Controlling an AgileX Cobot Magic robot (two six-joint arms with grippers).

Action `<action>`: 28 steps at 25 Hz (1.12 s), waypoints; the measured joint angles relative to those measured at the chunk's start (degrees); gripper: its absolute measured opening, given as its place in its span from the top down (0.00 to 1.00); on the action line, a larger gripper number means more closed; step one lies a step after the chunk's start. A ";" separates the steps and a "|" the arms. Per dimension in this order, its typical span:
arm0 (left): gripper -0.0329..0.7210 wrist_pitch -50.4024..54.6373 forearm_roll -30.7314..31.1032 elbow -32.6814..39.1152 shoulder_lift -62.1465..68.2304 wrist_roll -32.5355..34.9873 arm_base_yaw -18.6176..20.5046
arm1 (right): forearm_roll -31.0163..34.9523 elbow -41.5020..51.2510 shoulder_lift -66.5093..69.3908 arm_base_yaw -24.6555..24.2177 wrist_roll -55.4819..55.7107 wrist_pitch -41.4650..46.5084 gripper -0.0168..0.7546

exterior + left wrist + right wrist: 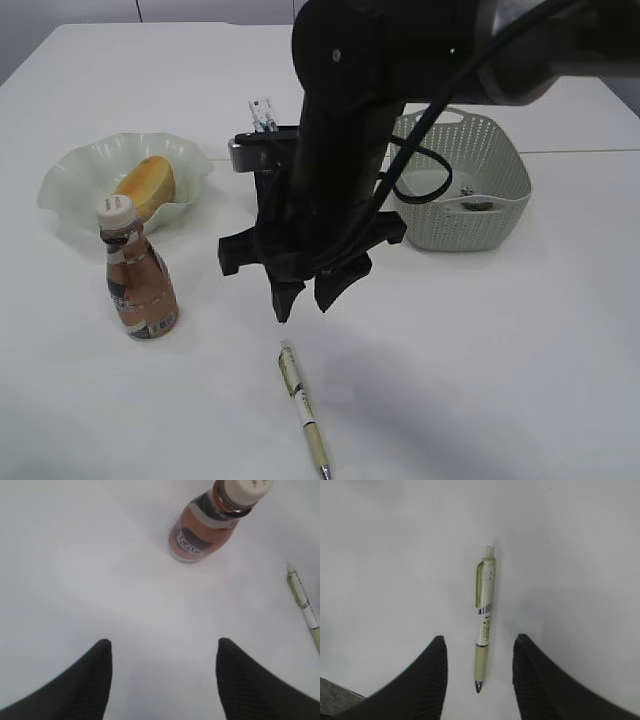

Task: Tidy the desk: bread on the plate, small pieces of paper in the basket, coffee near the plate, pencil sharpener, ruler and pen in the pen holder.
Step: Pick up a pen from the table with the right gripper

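Pen (485, 622): lying loose on the table (500, 380), below the parted fingers of the right gripper (480, 680), not yet grasped.
Done: bread (147, 186) on plate (70, 185); coffee (137, 270) beside it.
Left gripper (162, 672): apart, empty.
Remaining: pen into holder.

The exterior view looks down at a slant from about head height across the white table (480, 380), close enough that a dark arm (340, 130) fills its centre and top. The left wrist view faces steeply down at the tabletop from near, with the coffee bottle (210, 527) at 1 o'clock and the pen (305, 607) at 3 o'clock. The right wrist view also faces down from near, with the same pen (484, 615) at its centre. All three views share the pen (303, 405); the exterior and left wrist views share the bottle (137, 270).
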 joint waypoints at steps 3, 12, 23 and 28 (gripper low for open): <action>0.32 -0.09 0.00 0.00 0.00 0.00 0.00 | 0.40 0.01 1.78 1.19 1.32 0.00 0.56; 0.32 -0.22 0.00 0.00 0.00 0.00 0.00 | 1.63 -0.02 7.31 3.54 3.93 -0.25 0.56; 0.32 -0.22 0.00 0.00 0.00 0.00 0.00 | 0.35 -0.11 10.60 3.92 6.31 -3.33 0.52; 0.32 -0.22 0.00 0.00 0.00 0.37 0.00 | -0.47 -0.11 12.19 3.92 6.42 -3.33 0.52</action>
